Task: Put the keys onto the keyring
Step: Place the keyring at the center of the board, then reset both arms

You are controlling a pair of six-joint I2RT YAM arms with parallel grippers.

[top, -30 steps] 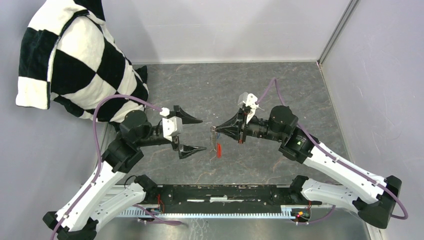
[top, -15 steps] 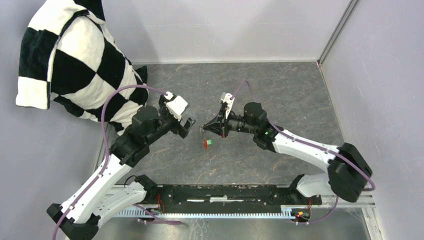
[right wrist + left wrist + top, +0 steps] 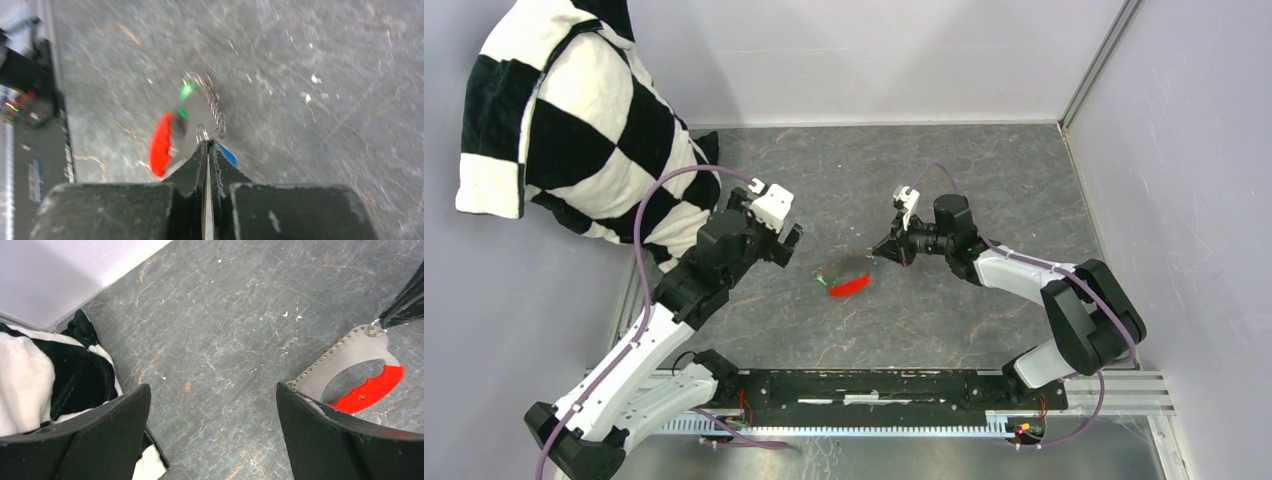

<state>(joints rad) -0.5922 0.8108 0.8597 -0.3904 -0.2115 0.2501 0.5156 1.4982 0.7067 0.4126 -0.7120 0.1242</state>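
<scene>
Seen from above, the keyring (image 3: 842, 272) is held over the bench (image 3: 984, 180) between the two arms, its red tag (image 3: 851, 286) above the stone. The right fingers (image 3: 884, 249) hold its right-hand end, while the left fingers (image 3: 792, 238) hang near it but apart, and a checkered cloth (image 3: 574, 130) is heaped in the far left corner. In the left wrist view those fingers (image 3: 105, 432) stand wide apart with nothing between them. Beyond one of them the grey strap (image 3: 345, 352) loops beside the red tag (image 3: 371, 390), and the dark tip of the right fingers (image 3: 407, 300) meets the keyring (image 3: 374, 330) at its thin metal loop. The right wrist view is blurred, yet its fingers (image 3: 192, 167) are plainly pressed together, nipping that loop. The green key (image 3: 187, 90) lies past the strap, and the blue key (image 3: 228, 155) sits just beside the fingertips. Whether either key is threaded on the ring cannot be told. I judge the ring secured, with at least one threading probably left.
</scene>
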